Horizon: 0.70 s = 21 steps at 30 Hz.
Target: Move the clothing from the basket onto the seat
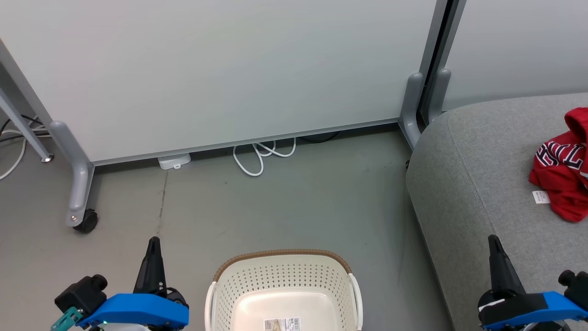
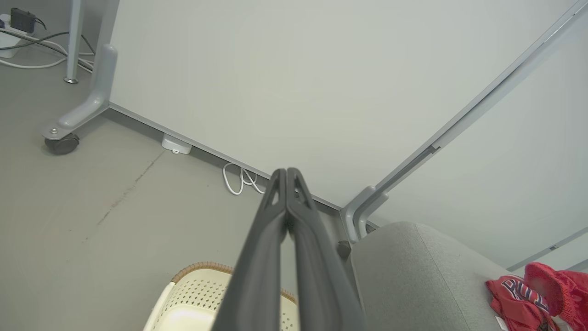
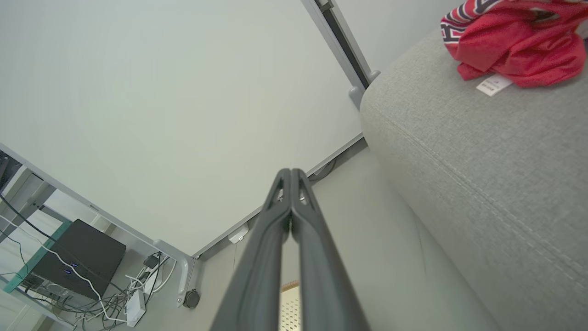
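The red clothing lies bunched on the grey seat at the right edge of the head view, lettering showing; it also appears as clothing and clothing on the seat. The cream basket with its brown rim stands on the floor at bottom centre, holding nothing but a barcode sticker. My left gripper is shut and empty, left of the basket. Over the seat's front edge my right gripper is shut and empty too. Their fingertips and fingertips meet.
A white partition panel on grey castor feet stands behind the basket, with white cables and a small white box at its base. More cables and a dark box lie off to the left. Grey floor surrounds the basket.
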Available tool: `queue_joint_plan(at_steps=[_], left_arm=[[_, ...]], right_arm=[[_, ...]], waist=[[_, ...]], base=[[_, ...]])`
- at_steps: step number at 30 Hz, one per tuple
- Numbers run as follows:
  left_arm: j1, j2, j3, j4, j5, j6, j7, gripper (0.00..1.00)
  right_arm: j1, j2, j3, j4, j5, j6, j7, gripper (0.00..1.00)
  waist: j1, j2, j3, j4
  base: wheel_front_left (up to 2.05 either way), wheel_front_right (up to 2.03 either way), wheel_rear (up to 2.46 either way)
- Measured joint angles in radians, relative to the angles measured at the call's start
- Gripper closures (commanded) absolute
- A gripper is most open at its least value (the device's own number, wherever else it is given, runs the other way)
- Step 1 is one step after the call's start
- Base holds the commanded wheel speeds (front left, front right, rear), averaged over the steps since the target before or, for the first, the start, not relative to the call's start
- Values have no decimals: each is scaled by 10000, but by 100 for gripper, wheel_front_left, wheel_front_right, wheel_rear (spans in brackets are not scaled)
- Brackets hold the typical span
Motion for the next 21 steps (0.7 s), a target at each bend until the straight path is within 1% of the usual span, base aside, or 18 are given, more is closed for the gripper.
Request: queue_joint_plan(at_steps=[21], left_arm=[[-229, -2, 472, -54, -2746, -102, 706, 100]], right_arm=[[-264, 12, -58, -42, 2775, 0, 706, 100]], waist=[[0, 0, 1, 11]], base=[[0, 0, 0]])
